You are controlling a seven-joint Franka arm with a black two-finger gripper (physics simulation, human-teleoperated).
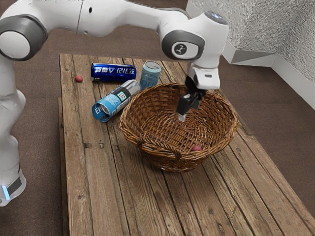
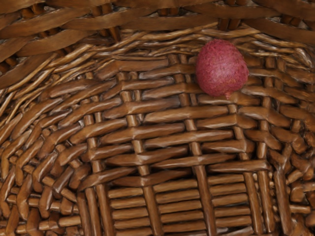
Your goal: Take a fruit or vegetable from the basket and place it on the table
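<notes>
Pinkish red, the small round fruit or vegetable [image 2: 221,68] lies inside the wicker basket [image 1: 172,162], with a little nub on its skin (rather like a stem end). It rests low down, close to where the woven floor meets the wall, on the side nearest the exterior view's camera, a bit toward that view's right. The black gripper [image 1: 182,118] hangs tips-down over the basket's hollow, apart from the fruit; I cannot tell whether it is released or clenched.

The basket stands on the plank table [image 1: 93,196], close to the long edge at the exterior view's right. Just beyond its rim, toward the far edge, a pale blue can [image 1: 150,74] stands upright. A blue and silver can [image 1: 115,102] lies on its side, slanting from that upright one toward the table's long edge at the exterior view's left. A dark blue can with white lettering [image 1: 113,72] lies nearly along the far edge (much glossier than its neighbours). Near the far corner at the exterior view's left sits a small red ball [image 1: 78,78]. The white arm [image 1: 123,19] arches across from that same side, above brown flooring [image 1: 39,118].
</notes>
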